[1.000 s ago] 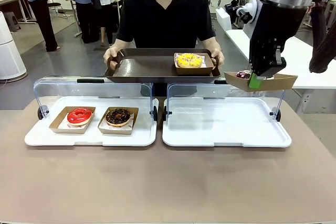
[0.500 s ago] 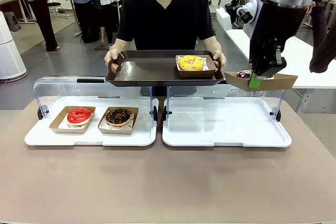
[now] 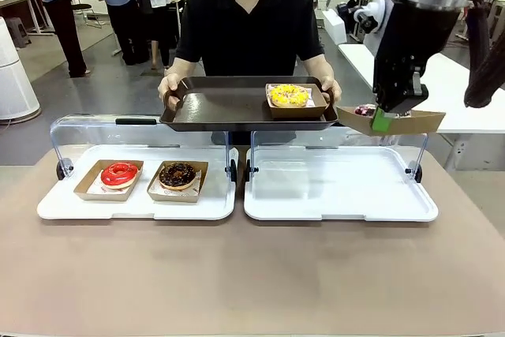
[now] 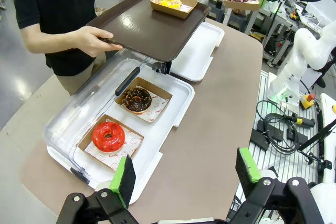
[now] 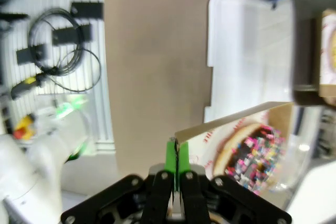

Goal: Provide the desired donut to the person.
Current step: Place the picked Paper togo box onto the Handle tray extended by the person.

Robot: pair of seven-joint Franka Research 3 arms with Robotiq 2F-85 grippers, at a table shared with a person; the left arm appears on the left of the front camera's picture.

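Your right end effector (image 3: 382, 122) hangs above the far right corner of the brown worktop (image 3: 252, 274), its green pads pressed together on the rim of a brown cardboard tray (image 3: 410, 121) holding a chocolate-iced donut with pink sprinkles (image 5: 252, 148); the tray is in the air, just beside the right edge of the dark brown plastic serving tray (image 3: 229, 104). In the right wrist view the pads pinch the thin cardboard wall with no gap between them. The person in the black short-sleeved T-shirt (image 3: 248, 21) stands at the far side and holds the serving tray level with both hands (image 3: 169, 86) above the raised clear lids. On that tray's right end sits a yellow-iced donut (image 3: 289, 95) in its own cardboard tray. Your left end effector (image 4: 184, 174) is open, fingers well apart with nothing between them, hovering over the near left part of the worktop. Below it the left white display tray (image 3: 134, 203) carries a red-glazed donut (image 3: 120, 174) and a chocolate donut (image 3: 177, 174), side by side, each in a cardboard tray. The right white display tray (image 3: 339, 195) lies beside it.
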